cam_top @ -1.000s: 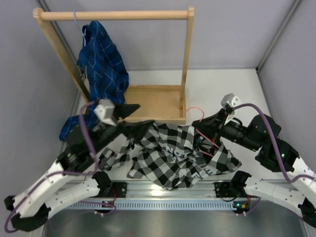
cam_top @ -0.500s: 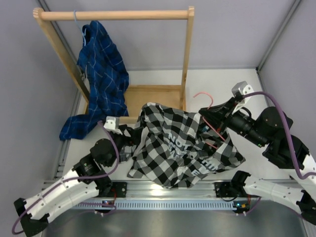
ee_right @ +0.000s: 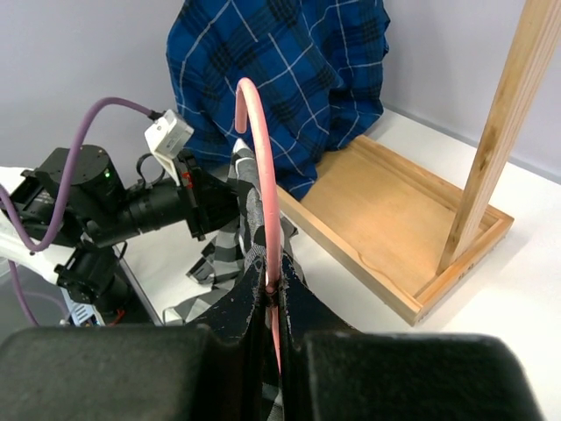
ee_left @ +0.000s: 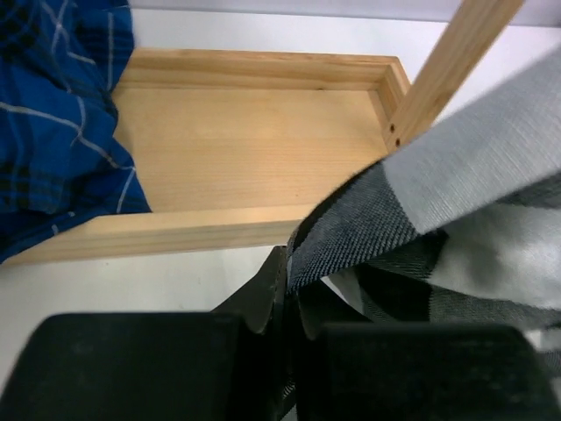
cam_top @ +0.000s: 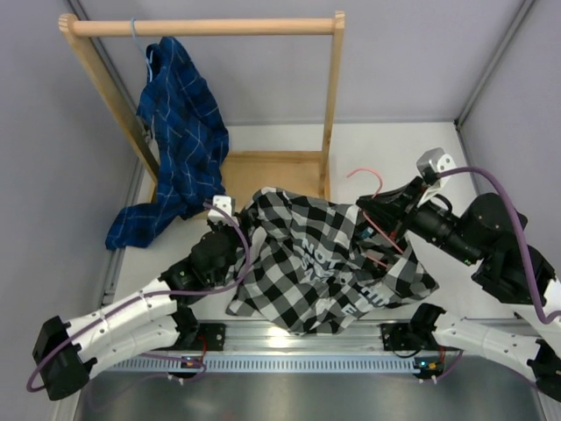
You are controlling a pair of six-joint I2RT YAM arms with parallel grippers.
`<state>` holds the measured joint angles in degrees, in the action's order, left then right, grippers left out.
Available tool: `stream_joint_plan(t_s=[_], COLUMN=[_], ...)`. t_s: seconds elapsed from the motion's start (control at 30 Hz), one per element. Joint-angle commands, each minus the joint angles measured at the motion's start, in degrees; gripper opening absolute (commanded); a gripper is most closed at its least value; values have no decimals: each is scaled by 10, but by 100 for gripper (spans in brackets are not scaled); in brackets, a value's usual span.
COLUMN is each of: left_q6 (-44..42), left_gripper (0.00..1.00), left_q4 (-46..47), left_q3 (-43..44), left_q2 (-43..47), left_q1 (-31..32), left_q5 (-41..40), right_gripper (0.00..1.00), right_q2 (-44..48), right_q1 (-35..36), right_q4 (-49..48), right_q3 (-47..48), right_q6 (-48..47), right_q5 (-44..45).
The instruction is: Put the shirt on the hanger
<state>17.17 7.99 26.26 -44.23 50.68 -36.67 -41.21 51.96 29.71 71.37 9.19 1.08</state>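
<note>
Draped from the light wooden rack (cam_top: 202, 27) with a tray base, at the far left corner of the white counter (cam_top: 421, 149): a blue plaid shirt with thin light lines (cam_top: 180, 114), its tail trailing down onto the counter's left edge.

Just right of that, the left pincer (ee_left: 285, 281), pressed nearly together on a folded edge of the soft black-and-white large-check shirt (cam_top: 316, 263), apparently pinching it, though the cloth hides the tips from above. Lifted at that left side, near the tray's front corner.

Rest of the checked shirt heaped along the middle of the counter's near edge, crumpled.

Further right, the thin pink wire hanger (ee_right: 263, 175), hook curving upward, its wire running down into the checked cloth. Clamped tight between the closed fingers of the right pincer (ee_right: 273, 294), above the shirt's right side.
</note>
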Motion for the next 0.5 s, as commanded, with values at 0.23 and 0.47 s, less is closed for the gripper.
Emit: stream_joint_plan(t_s=[0.23, 0.47], left_q6=[221, 212], left_gripper=[0, 0], left_q4=[-162, -103], left_q3=[53, 12], left_q2=[-30, 12], left_q1=[-43, -52], left_q5=[-217, -130], right_gripper=[0, 0], right_q2=[68, 81], right_q1=[2, 3], right_q4=[41, 72], right_q3=[53, 62], right_q6=[-26, -26], right_q5=[148, 144])
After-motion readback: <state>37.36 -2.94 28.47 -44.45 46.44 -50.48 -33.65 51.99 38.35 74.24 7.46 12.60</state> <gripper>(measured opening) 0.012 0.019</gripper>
